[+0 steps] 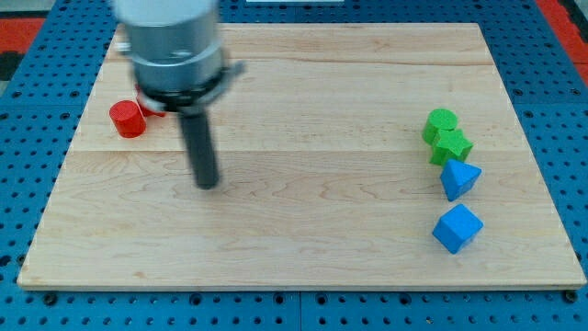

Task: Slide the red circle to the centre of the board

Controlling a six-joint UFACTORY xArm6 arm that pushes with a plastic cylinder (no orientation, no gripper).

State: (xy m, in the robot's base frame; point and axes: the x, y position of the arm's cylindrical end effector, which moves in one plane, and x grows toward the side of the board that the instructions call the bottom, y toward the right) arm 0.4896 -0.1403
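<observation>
Clearly the red circle (pixel 128 119) sits near the view's top-left of the wooden board (pixel 303 248), well apart from the middle. It is a short upright cylinder, and it looks light and rigid, so it should slide easily on the smooth wood but may roll off line or spin away if pushed off-centre. A second red block (pixel 152 108) lies just beside it toward the view's right, mostly hidden behind the arm's housing, so its shape cannot be made out.

The rod has no fingers to open or close; its tip (pixel 209 184) rests on bare board below and to the right of the red circle, touching no block. There is nothing to grasp: the contact should probably fall on the circle's curved side toward the view's left and top, square to the line toward the centre.

At the view's right stand a green circle (pixel 440 122), a green star-like block (pixel 452 146), a blue triangle (pixel 458 178) and a blue cube (pixel 457 228), all far from the path.
</observation>
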